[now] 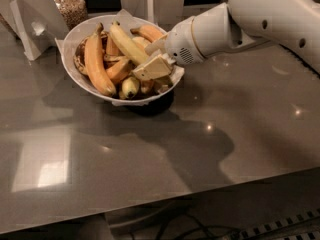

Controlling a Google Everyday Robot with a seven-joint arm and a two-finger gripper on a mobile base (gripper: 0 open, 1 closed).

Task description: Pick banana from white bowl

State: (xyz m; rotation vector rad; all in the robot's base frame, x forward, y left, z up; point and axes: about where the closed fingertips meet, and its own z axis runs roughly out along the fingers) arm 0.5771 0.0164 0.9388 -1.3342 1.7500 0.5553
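Note:
The white bowl (75, 39) stands on the grey table at the back left, lined with white paper and full of bananas. The banana (126, 41), long, pale and nearly straight, lies slantwise across the top of the pile. My gripper (153, 57) reaches in from the right over the bowl's right rim, at the banana's lower right end. It looks open, with one finger above that end and a flat pale finger (152, 68) below it. The banana's end is hidden behind the gripper, and the banana still rests on the pile.
A fat orange-yellow banana (95, 59) lies at the bowl's left, small greenish ones (130, 86) at its front. A glass jar of grain (71, 8) and white stands (27, 24) are behind the bowl. The grey table (150, 154) stretches to the front.

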